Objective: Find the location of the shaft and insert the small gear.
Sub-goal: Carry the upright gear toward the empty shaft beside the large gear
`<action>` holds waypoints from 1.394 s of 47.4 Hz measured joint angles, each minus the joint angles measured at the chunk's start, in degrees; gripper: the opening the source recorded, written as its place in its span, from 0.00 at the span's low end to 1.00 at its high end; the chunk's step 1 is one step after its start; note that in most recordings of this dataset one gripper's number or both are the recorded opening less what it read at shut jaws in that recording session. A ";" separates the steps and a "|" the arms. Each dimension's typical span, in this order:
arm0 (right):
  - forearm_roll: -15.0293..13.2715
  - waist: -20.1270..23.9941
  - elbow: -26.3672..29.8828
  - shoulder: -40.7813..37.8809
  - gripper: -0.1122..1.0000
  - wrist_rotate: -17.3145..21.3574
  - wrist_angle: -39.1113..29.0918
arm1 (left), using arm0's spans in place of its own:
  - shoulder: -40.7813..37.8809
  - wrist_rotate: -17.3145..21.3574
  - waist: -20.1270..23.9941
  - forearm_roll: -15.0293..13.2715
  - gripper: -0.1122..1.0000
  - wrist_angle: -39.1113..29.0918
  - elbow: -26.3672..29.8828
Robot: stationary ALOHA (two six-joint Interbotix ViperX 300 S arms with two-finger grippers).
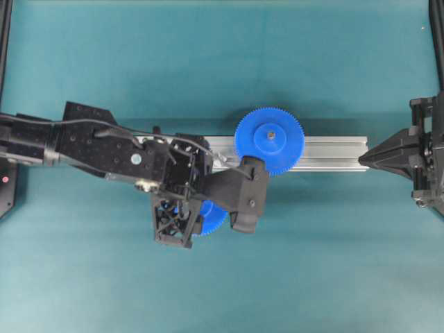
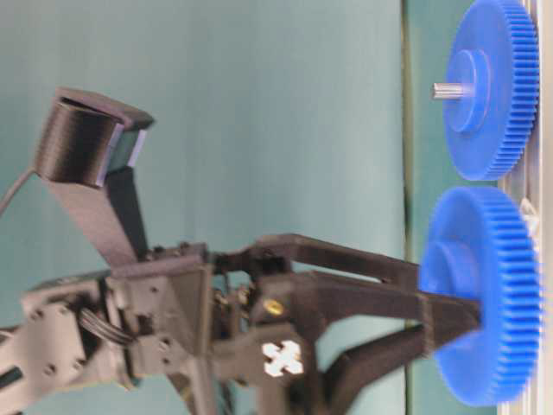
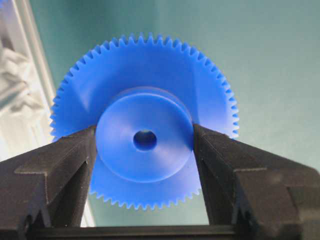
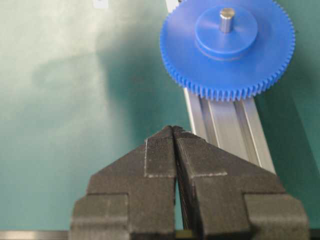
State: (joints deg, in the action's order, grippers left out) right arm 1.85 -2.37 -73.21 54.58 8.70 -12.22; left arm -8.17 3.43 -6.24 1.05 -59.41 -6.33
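Grip looks sound: the left gripper [image 3: 145, 150] is clamped on the raised hub of the small gear [image 3: 142, 120], which hangs just off the near side of the rail [image 1: 326, 154], left of the big gear [image 1: 269, 141]. No free pin shows, so I judge the gear should stay level and its centre hole be lined up before pressing down. The right gripper [image 4: 174, 131], fingers pressed together, rests idle at the rail's right end.
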 measured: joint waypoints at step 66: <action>0.00 -1.32 -0.62 2.02 0.13 0.00 0.00 | -2.46 5.54 8.26 0.26 0.67 -1.41 4.22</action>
State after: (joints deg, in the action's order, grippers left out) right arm 1.85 -3.69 -73.83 56.60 8.70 -12.22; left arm -10.63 8.96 2.02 1.32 -60.82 -2.11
